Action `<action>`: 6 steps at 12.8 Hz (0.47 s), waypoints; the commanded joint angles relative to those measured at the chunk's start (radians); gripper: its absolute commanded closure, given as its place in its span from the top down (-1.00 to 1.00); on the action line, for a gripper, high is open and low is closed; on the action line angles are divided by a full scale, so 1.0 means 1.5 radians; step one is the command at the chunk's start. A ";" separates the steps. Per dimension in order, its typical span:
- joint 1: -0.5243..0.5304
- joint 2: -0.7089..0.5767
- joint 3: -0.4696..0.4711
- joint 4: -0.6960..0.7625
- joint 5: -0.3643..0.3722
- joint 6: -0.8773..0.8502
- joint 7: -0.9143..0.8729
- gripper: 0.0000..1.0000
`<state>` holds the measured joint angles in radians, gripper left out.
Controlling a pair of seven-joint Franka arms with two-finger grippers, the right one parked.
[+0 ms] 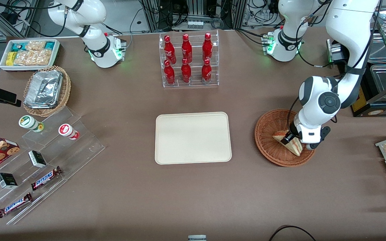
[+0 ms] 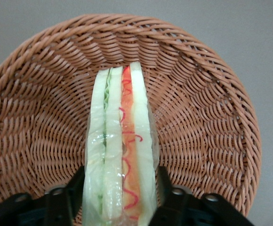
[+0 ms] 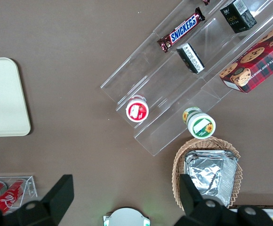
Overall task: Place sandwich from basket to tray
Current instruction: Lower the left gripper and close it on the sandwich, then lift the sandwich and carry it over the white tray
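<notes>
Clear-film-wrapped sandwich [image 2: 120, 155], in wicker basket [image 1: 266, 134] at right of front view, pinched across bread faces by gripper [image 2: 120, 197]; likely light, soft, slippery-skinned, so best held gently on flat sides, low; tray [image 1: 193, 138] centre frame, bare.

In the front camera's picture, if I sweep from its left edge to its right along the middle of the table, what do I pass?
Foil trays in a tan wicker basket → cream tray → reddish-brown basket → sandwich → gripper, shut on the sandwich inside that basket.
</notes>
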<state>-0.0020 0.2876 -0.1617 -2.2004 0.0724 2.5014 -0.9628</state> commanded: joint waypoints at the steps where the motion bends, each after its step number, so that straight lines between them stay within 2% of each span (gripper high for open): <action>1: -0.001 -0.035 0.001 0.002 0.021 -0.018 -0.014 -1.00; 3: -0.002 -0.064 0.000 0.047 0.021 -0.099 -0.009 -1.00; 6: -0.027 -0.069 -0.006 0.172 0.021 -0.270 -0.008 -1.00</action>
<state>-0.0060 0.1924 -0.1653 -2.0477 0.0876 2.2218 -0.9609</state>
